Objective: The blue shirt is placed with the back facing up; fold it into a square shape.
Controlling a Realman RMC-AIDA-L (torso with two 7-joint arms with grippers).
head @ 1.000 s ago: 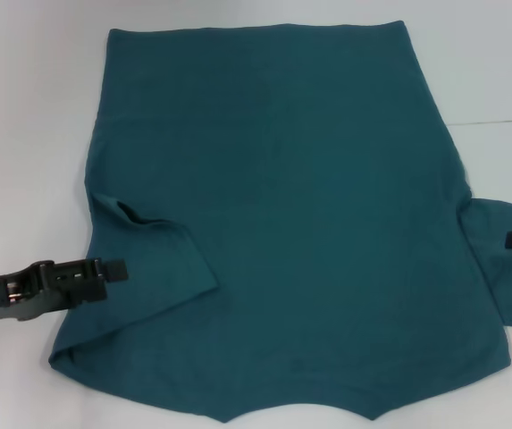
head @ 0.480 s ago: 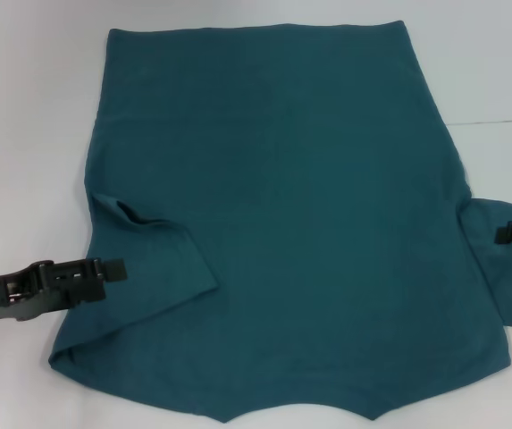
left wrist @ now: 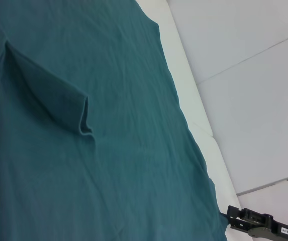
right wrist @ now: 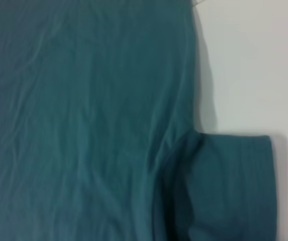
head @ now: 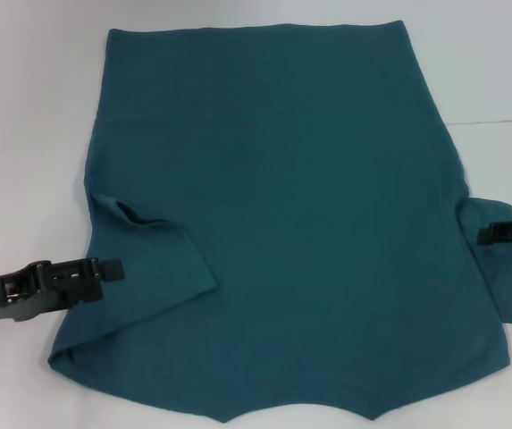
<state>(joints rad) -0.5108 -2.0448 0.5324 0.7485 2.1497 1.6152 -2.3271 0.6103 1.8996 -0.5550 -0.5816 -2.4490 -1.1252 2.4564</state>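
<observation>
Blue shirt [head: 282, 214] flat, plain side up, left sleeve folded inward

The head view looks forward and down from above onto the white table [head: 32, 134] and takes in nearly the whole dark teal-blue soft-fabric shirt [head: 282, 223]. The left wrist view looks low across the shirt [left wrist: 98, 150] toward the far right gripper [left wrist: 257, 225]. The right wrist view sits close over one sleeve [right wrist: 224, 191].
</observation>
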